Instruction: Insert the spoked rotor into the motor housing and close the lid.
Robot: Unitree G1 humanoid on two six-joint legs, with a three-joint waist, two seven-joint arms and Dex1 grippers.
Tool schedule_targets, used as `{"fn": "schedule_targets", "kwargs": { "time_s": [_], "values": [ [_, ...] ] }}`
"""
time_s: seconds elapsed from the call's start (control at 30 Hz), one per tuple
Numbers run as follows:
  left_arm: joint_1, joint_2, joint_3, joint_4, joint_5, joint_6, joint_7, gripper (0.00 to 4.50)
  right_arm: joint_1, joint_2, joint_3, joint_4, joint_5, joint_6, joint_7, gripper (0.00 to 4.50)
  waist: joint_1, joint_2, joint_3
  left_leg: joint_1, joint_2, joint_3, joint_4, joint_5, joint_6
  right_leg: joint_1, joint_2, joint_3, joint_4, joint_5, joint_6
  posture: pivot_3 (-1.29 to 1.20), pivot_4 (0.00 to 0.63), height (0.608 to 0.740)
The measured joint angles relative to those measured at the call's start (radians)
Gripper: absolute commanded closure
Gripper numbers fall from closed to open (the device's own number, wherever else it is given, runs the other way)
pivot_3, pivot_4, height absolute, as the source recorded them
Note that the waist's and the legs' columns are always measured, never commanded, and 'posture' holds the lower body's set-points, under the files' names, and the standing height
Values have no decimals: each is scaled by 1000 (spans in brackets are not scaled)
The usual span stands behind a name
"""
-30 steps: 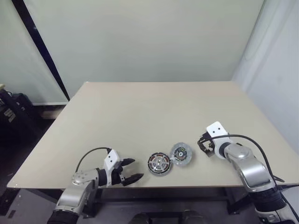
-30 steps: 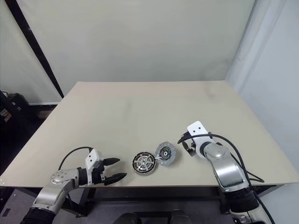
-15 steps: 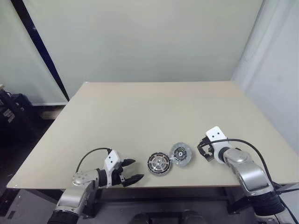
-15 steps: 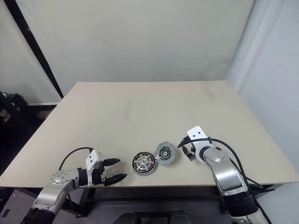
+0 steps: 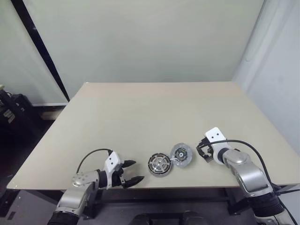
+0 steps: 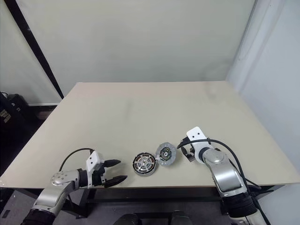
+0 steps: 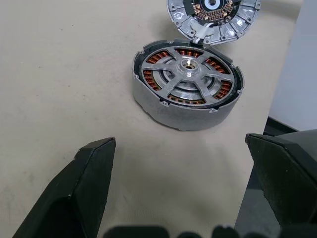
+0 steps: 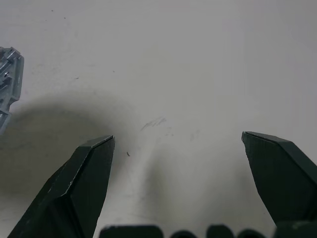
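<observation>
1. In the left wrist view, the frame edge is cutting off the far part of the lid (image 7: 214, 20)
2. In the right wrist view, the lid (image 8: 9, 82) is showing as a mere sliver at the edge
3. In the head views, the spoked rotor (image 5: 160, 164) is looking small, but its spokes can be made out

Motor housing (image 5: 159, 165) touching lid (image 5: 181, 154) on table (image 5: 154, 112); grippers wide apart

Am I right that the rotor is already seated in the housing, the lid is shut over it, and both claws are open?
Not quite: the lid is still swung open beside the motor housing. The left wrist view shows the spoked rotor seated and uncovered. Both the left claw and right claw are open.
</observation>
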Motion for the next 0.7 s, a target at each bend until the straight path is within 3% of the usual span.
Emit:
{"fn": "schedule_targets", "kwargs": {
  "time_s": [0.7],
  "values": [
    [8,-2,0,12,-2,-20,-9,0,2,1,14,1,0,-4,1,28,0,0,0,0,0,0,0,0,0,0,0,0,0,0,0,0,0,740]
  ]
}}
